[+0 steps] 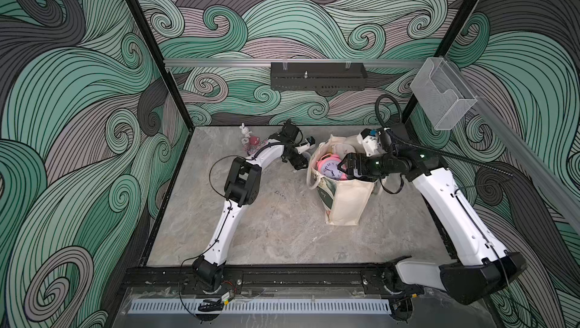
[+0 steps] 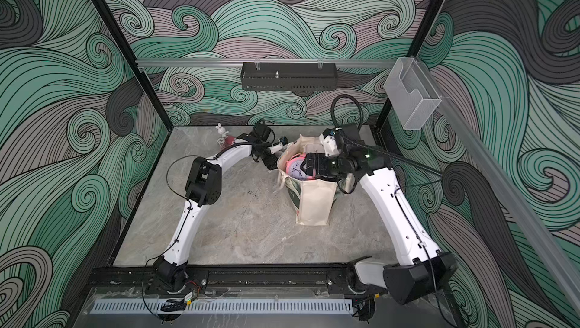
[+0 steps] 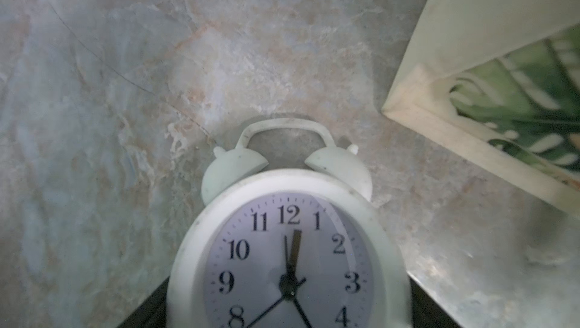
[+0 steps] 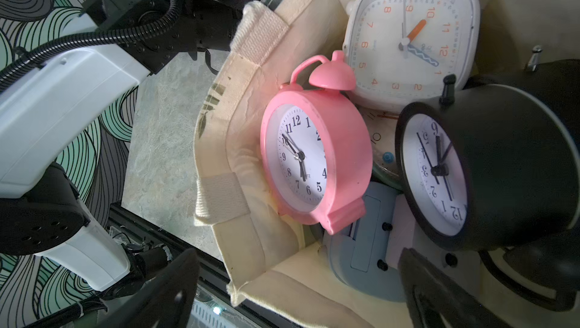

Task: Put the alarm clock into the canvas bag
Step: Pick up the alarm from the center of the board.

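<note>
White twin-bell plastic alarm clock (image 3: 288, 248) isn't in the bag yet. In the left wrist view it fills the lower centre of frame, face toward the camera, over the grey marbled counter (image 1: 282, 232). A corner of the cream canvas bag w/ green floral print (image 1: 345, 201) shows at the right edge, near the clock but apart from it.

Left claw (image 1: 297, 161): in both top views it sits mid-frame, just left of the bag. In the wrist view its dark jaws show at lower left & lower right, either side of the clock body. Can't tell if they press on it or only bracket it.

Right claw (image 1: 345, 166): spread wide, empty, hovering over the bag mouth.

The bag stands upright, mouth open & crowded: pink twin-bell clock (image 4: 314, 160), black round clock (image 4: 502, 169), white square clock w/ orange numerals (image 4: 411, 37), pale blue clock (image 4: 367, 232) back-side up.

Handling, my guess:
- Hard plastic shell, so stiff & prob. light, but smooth and may slip.
- Front cover, bells & thin handle look like the weak parts, so grip the round body by its sides.
- The bag is soft cloth w/ little room left, so lower the clock in gently; a shove could fold the rim or tip the bag.
</note>
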{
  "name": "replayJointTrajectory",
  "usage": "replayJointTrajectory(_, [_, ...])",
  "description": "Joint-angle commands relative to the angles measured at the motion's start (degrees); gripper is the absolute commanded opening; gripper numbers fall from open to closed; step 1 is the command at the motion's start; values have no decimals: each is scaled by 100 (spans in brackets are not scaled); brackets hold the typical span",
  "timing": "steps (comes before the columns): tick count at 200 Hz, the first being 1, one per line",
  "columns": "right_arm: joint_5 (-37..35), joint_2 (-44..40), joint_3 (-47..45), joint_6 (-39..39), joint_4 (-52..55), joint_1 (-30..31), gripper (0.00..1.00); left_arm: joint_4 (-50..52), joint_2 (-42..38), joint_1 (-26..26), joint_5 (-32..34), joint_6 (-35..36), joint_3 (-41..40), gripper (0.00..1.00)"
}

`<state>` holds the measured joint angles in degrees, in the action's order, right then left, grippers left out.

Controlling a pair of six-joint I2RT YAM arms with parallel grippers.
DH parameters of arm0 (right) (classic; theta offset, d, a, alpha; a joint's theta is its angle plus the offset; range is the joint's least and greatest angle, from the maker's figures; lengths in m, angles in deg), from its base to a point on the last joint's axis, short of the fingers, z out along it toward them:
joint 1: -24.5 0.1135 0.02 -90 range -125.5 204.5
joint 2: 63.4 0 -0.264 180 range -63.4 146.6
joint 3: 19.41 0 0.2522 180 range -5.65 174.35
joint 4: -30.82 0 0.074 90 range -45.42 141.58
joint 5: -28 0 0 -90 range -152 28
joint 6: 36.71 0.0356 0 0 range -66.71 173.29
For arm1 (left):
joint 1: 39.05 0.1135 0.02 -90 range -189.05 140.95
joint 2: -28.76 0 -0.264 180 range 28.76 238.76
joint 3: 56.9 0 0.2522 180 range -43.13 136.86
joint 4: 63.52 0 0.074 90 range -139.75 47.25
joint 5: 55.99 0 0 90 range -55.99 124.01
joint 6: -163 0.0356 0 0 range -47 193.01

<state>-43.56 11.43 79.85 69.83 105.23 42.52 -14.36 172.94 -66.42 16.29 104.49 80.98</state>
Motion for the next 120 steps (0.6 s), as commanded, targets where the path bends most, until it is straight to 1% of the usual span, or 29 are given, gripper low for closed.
replayJointTrajectory(1, [-106, -154, 225, -4, 53, 26, 100, -543, -433, -22, 58, -201, -470, 76])
replayJointTrajectory(20, [-209, -213, 306, -6, 49, 26, 100, -852, -788, -7, 174, -425, -946, 73])
replayJointTrajectory(46, [-219, -198, 477, 115, -196, 51, 100, -881, -1259, 27, 966, -928, -1370, 70])
replayJointTrajectory(65, [-157, -92, 668, 254, -475, 185, 100, -741, -1558, 133, 1354, -1238, -1660, 65])
replayJointTrajectory(78, [-122, 63, 846, 317, -660, 378, 100, -655, -1820, 238, 1473, -1495, -1928, 64])
replayJointTrajectory(98, [-86, 444, 1290, 342, -716, 679, 100, -837, -2381, 433, 1645, -1954, -2673, 64])
replayJointTrajectory(120, [-56, 757, 1586, 412, -944, 955, 100, -1178, -3143, 584, 1937, -2437, -3695, 64])
